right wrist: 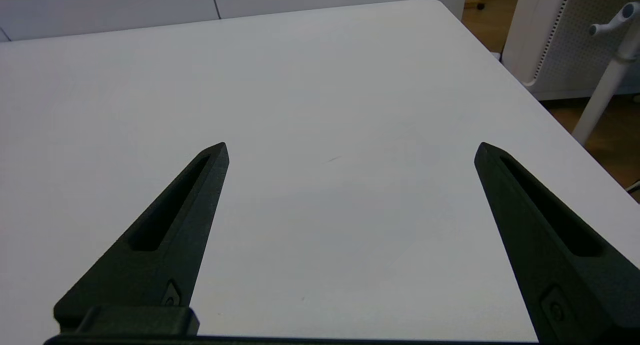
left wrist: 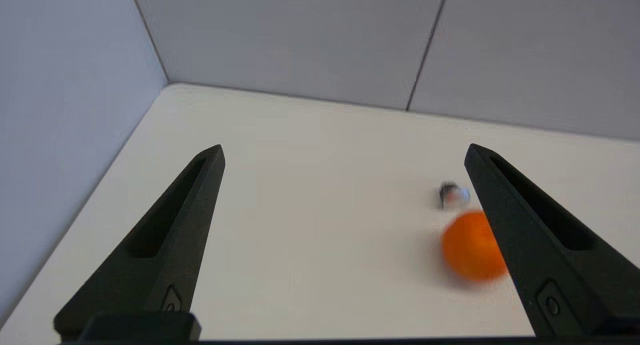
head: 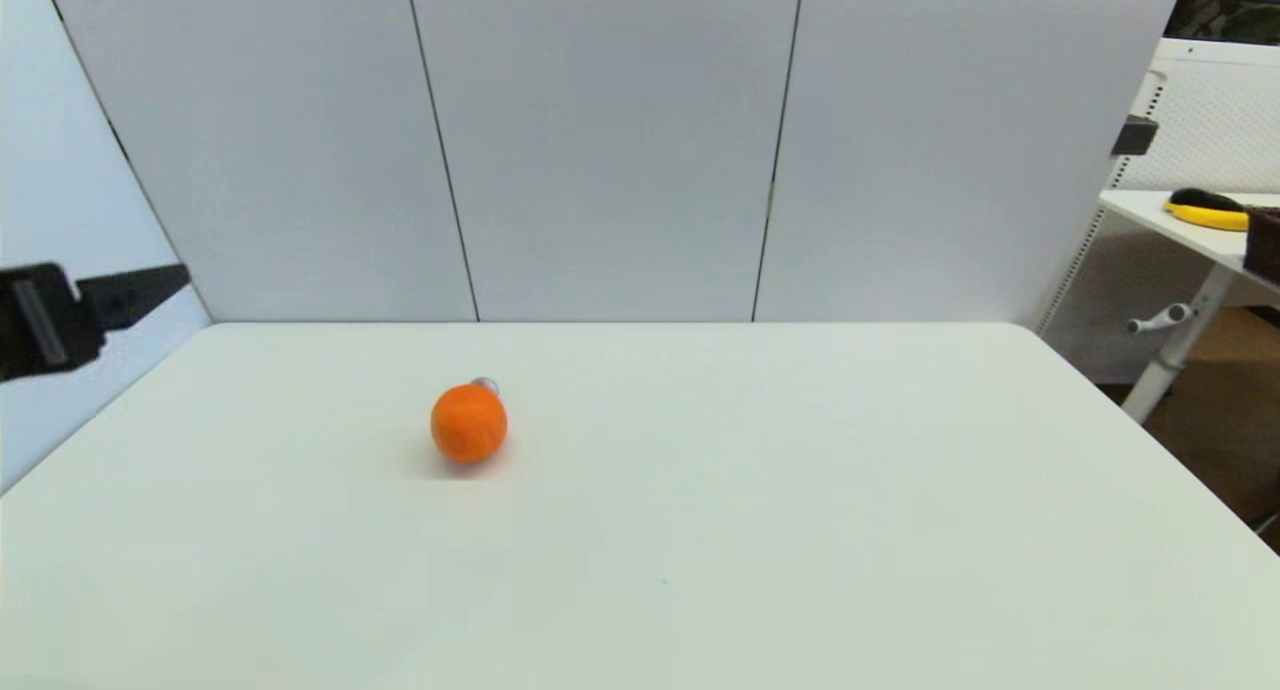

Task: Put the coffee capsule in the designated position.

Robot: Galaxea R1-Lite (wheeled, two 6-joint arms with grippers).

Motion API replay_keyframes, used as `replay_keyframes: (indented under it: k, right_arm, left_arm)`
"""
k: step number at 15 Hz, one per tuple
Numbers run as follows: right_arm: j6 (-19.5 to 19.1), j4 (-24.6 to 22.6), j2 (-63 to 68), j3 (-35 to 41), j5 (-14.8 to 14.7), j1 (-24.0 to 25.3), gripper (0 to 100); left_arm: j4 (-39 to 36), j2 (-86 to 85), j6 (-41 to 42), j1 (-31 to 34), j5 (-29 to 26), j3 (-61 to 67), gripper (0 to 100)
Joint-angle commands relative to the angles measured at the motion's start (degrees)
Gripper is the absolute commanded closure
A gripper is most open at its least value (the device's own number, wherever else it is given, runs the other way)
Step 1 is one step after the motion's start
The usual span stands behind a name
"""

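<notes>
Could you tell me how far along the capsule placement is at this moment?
Nothing looks done yet. The coffee capsule lies on the white table just behind the orange ball, ungripped. The left gripper is open, raised near the table's left edge and facing the pair. The right gripper is open over bare table. Grasping and placing remain; no marked position is visible.

One orange ball (head: 468, 423) sits on the white table (head: 700, 530), and one coffee capsule (head: 484, 383) (half hidden behind it). Two grippers, left (left wrist: 345, 152) and right (right wrist: 351, 150).
</notes>
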Motion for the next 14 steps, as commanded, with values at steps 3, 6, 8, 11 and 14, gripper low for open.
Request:
replay_keyframes:
  k: [3, 6, 8, 11, 14]
  right_arm:
    - [0.0, 0.0, 0.1, 0.1, 0.0, 0.0, 0]
    - [0.0, 0.0, 0.1, 0.1, 0.0, 0.0, 0]
    - [0.0, 0.0, 0.1, 0.1, 0.0, 0.0, 0]
    - [0.0, 0.0, 0.1, 0.1, 0.0, 0.0, 0]
    - [0.0, 0.0, 0.1, 0.1, 0.0, 0.0, 0]
  left_arm:
    - [5.2, -39.3, 0.0, 0.3, -3.2, 28.9, 0]
    - [8.9, -51.9, 0.1, 1.1, -5.6, 36.6, 0]
    - [8.7, -57.2, 0.1, 2.2, -7.6, 42.3, 0]
    - [9.0, -60.4, 0.1, 2.2, -6.1, 43.4, 0]
    - [7.6, -61.7, 0.5, 2.1, -5.0, 45.0, 0]
